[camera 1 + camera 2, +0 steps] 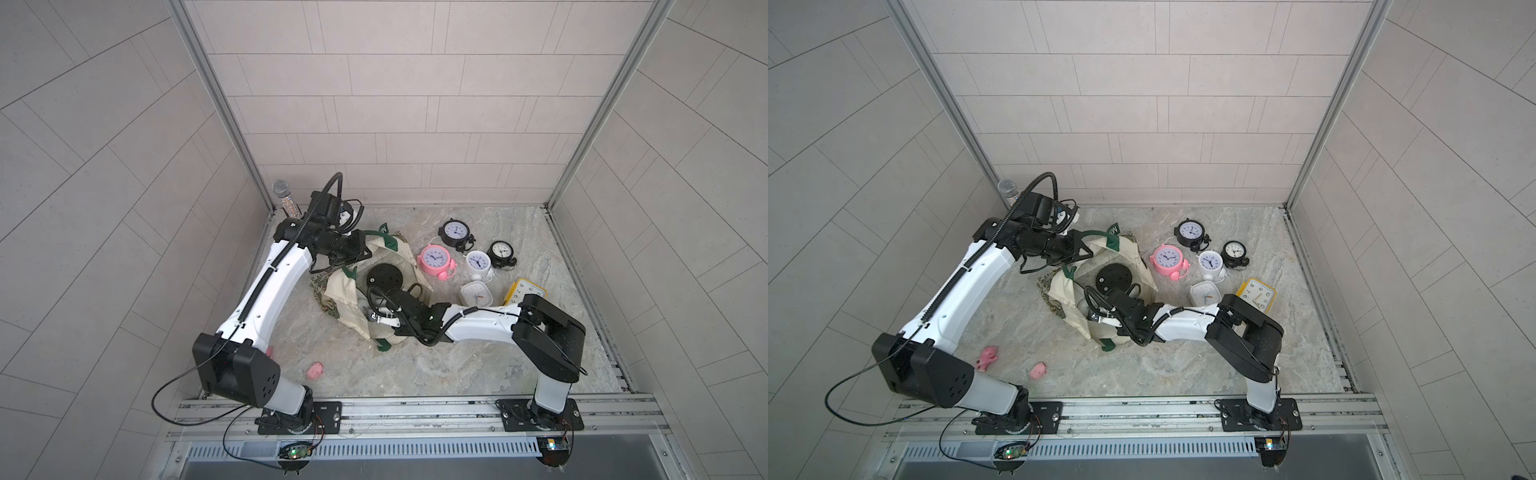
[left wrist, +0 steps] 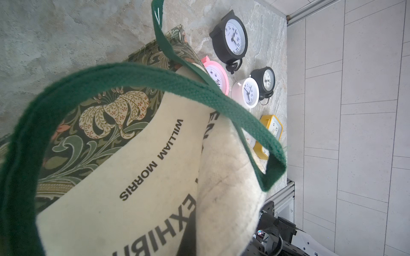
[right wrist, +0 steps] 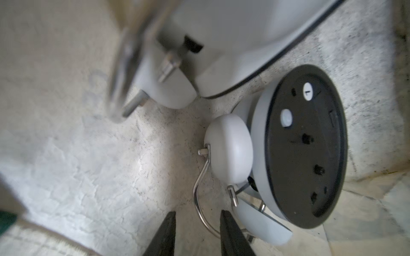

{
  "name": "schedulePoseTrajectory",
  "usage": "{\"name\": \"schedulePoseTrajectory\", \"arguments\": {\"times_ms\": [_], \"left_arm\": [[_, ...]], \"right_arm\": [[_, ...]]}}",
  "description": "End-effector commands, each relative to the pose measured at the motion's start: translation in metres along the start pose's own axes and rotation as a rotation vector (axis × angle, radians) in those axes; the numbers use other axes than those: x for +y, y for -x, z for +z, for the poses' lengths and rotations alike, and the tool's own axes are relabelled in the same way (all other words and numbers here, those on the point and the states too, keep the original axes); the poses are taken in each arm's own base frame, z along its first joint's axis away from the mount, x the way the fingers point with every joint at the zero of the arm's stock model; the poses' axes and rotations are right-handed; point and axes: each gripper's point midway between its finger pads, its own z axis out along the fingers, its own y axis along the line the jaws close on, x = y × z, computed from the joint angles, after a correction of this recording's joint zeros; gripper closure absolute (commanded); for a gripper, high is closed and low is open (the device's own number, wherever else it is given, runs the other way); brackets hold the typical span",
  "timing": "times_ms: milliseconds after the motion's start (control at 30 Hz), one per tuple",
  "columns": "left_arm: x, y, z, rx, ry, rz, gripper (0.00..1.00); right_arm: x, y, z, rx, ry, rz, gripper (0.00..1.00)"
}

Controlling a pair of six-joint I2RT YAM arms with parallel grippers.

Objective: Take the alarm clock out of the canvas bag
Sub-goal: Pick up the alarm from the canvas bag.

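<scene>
L gripper [image 1: 365, 250] clenched on bag [image 1: 343, 293] handle [image 2: 133, 73], propping mouth open. R gripper [image 3: 197, 212] inside, jaws apart, nothing gripped. Clock [image 3: 304, 146] lies in bag, back up, wire loop [image 3: 196, 192] btwn tips. Step: grasp. Next: pinch loop, lift out w/o snagging cloth

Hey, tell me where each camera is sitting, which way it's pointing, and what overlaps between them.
Top views: high overhead, looking down at the table; left arm and right arm show whole.
Left wrist: on the left arm, over the canvas bag, facing the black clock and others outside; a bit of the right arm shows.
Right wrist: inside the bag, facing the alarm clock, black back up; right end effector tips show, apart.
Shared: that black back shows in both top views.
</scene>
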Motion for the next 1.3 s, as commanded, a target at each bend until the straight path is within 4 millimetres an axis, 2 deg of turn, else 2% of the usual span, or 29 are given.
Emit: {"name": "schedulePoseTrajectory", "arguments": {"times_ms": [0, 267, 500, 733, 933, 1267], "left_arm": [[-0.028, 0.006, -0.026, -0.061, -0.076, 0.043, 1.0], [-0.028, 0.005, -0.027, -0.061, -0.076, 0.041, 1.0], [-0.028, 0.005, -0.026, -0.059, -0.078, 0.042, 1.0], [-0.028, 0.005, -0.026, -0.058, -0.078, 0.04, 1.0], [-0.028, 0.004, -0.026, -0.058, -0.078, 0.04, 1.0], [-0.029, 0.003, -0.028, -0.058, -0.082, 0.042, 1.0]], "right_arm": [[-0.005, 0.003, 0.006, -0.001, -0.012, -0.003, 0.66], [-0.008, 0.0, 0.02, 0.007, -0.022, 0.003, 0.7], [-0.019, -0.001, 0.026, 0.012, -0.056, 0.014, 0.82], [-0.04, 0.009, 0.011, -0.036, -0.146, 0.02, 0.91], [-0.064, 0.023, -0.009, -0.115, -0.206, 0.051, 0.93], [-0.085, 0.025, -0.013, -0.164, -0.193, 0.126, 0.93]]}}
